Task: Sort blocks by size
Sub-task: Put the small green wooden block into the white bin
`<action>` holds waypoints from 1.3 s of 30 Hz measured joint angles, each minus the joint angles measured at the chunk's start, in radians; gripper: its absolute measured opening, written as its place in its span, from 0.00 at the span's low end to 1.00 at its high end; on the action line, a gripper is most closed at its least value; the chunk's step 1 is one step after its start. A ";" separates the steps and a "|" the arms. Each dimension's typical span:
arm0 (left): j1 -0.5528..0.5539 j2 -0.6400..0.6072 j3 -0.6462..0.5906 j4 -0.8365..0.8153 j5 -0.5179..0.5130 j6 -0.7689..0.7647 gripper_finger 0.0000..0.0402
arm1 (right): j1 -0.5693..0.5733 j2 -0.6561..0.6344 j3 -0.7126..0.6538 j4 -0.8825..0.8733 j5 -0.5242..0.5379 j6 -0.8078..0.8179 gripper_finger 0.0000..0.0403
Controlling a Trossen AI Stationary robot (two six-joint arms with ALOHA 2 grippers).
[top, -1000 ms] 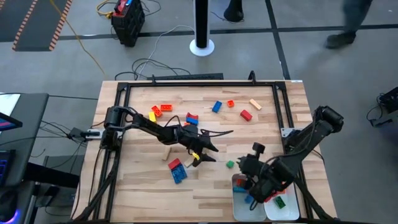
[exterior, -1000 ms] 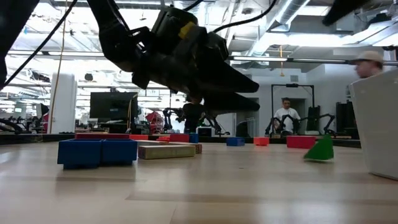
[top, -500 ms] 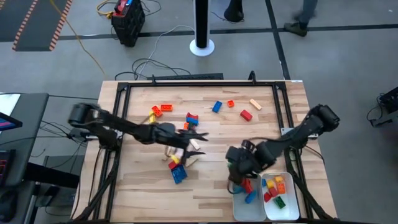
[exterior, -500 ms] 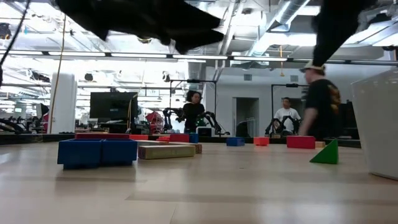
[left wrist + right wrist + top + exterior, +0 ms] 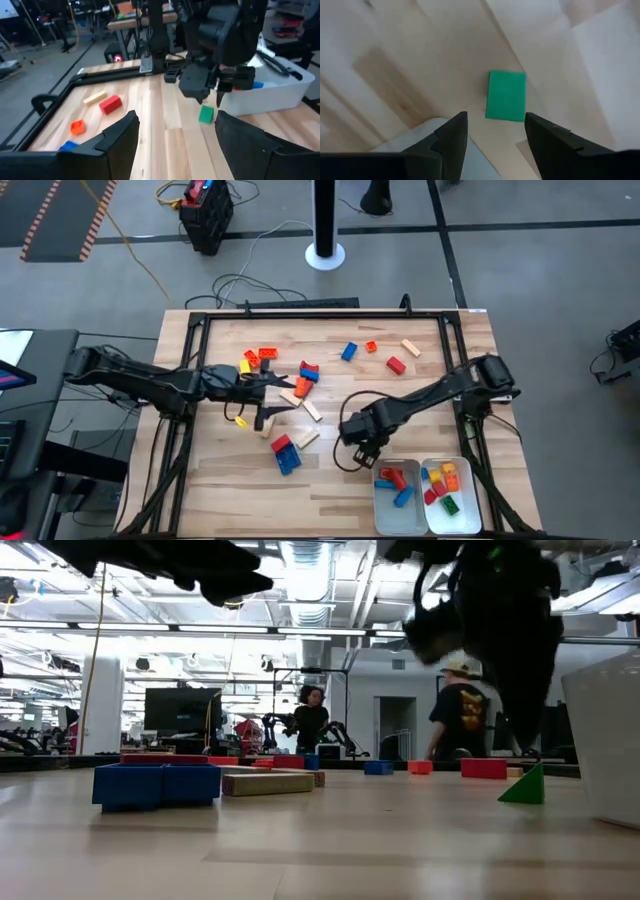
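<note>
Right wrist view: a small green plastic brick [image 5: 506, 95] lies flat on the wooden table [image 5: 410, 45], framed between the spread, empty fingers of the right gripper [image 5: 495, 131] poised above it. The left gripper [image 5: 175, 140], also open, hovers near the table's middle.

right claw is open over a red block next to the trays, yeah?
Not red: the block under the open right claw is green, as the right wrist view shows. The rest holds; the white trays sit close by, as seen in the high view.
</note>
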 joint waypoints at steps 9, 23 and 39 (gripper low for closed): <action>0.000 -0.016 0.000 -0.048 -0.005 -0.006 0.62 | -0.039 0.139 0.108 -0.137 -0.040 -0.131 0.56; 0.000 -0.016 0.000 -0.059 -0.006 0.002 0.62 | -0.036 0.305 0.251 -0.340 -0.037 -0.268 0.56; 0.000 -0.016 0.001 -0.062 -0.006 0.003 0.62 | -0.062 0.307 0.248 -0.408 0.087 -0.318 0.56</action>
